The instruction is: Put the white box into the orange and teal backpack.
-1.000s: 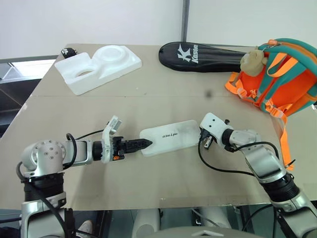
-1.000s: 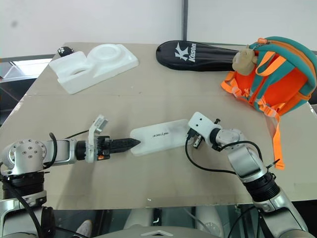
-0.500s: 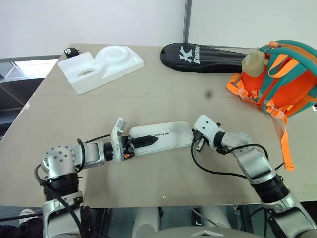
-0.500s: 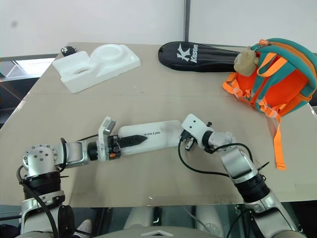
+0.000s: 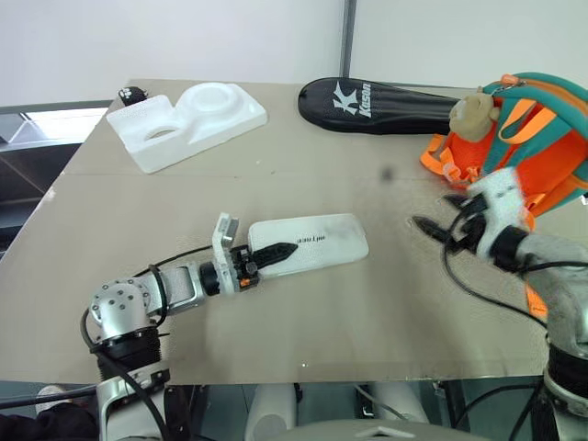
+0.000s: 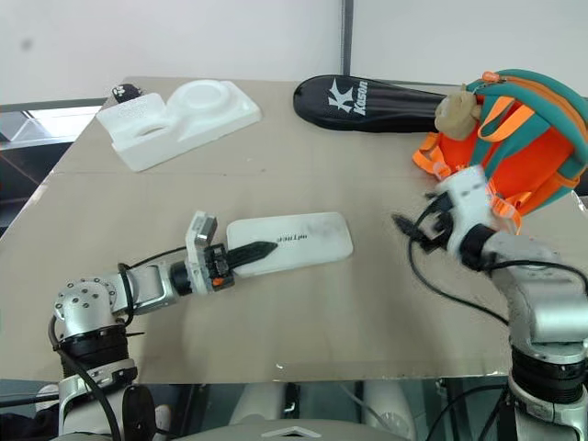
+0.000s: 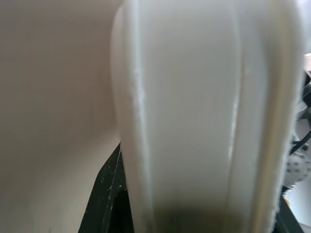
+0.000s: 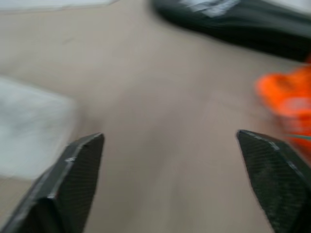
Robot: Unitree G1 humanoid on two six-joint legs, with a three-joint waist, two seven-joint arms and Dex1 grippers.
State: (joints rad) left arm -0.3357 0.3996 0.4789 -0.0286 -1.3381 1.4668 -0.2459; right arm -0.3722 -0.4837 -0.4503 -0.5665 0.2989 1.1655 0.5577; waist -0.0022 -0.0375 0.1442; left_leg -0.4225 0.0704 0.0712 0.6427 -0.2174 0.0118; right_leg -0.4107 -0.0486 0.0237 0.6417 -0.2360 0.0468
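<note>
The white box (image 5: 317, 241) is held up over the middle of the table, black print up. My left gripper (image 5: 285, 250) is shut on its left end, one black finger over the top face; the left wrist view has the white box (image 7: 194, 107) between the fingers (image 7: 104, 199). My right gripper (image 5: 432, 219) hovers open to the right of the box, clear of it, with its fingers (image 8: 73, 179) spread wide. The orange and teal backpack (image 5: 542, 138) stands at the table's right edge, just behind that gripper, a beige plush charm (image 5: 470, 115) hanging on it.
A long black racket bag (image 5: 386, 96) lies along the far edge. A white foam block (image 5: 188, 119) with round hollows sits at the far left, a small black item (image 5: 133, 94) beside it. Bare tabletop (image 5: 395, 303) stretches in front of the box.
My right gripper let go of the box's right end, opened, and swung up and right toward the backpack. My left gripper closed on the box's left end.
</note>
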